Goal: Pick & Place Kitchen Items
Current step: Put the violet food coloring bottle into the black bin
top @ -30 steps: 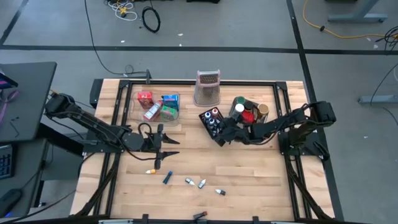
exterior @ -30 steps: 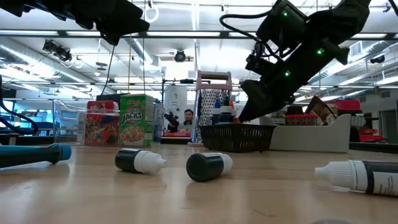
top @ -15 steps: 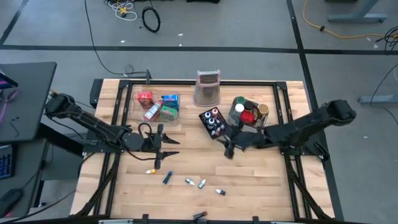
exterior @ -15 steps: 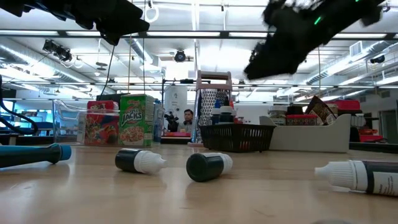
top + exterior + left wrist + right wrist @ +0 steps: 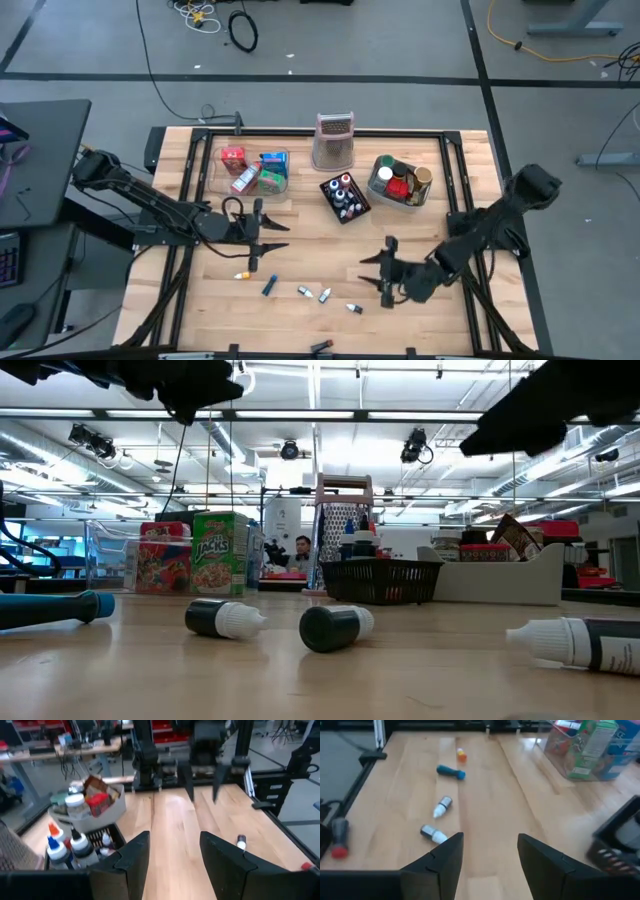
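Observation:
Several small vials lie on their sides near the table's near edge: an orange-capped one, a blue one and white-capped ones. The right wrist view shows the blue vial and a white-capped vial on bare wood. My left gripper hovers open left of the table's middle, above the vials' far side. My right gripper hovers open right of the vials, pointing toward the table's left. Packets stand in the clear tray. Cans fill the grey bin.
A black mesh basket with small bottles sits mid-table at the far side, and the metal grater stand is behind it. The clear tray is far left, the grey bin far right. A red-capped item lies at the near edge.
My right gripper has left the black basket, swung toward the table's near edge and turned toward the left; it now hovers beside the loose vials. The left arm has kept still, and nothing on the table has moved.

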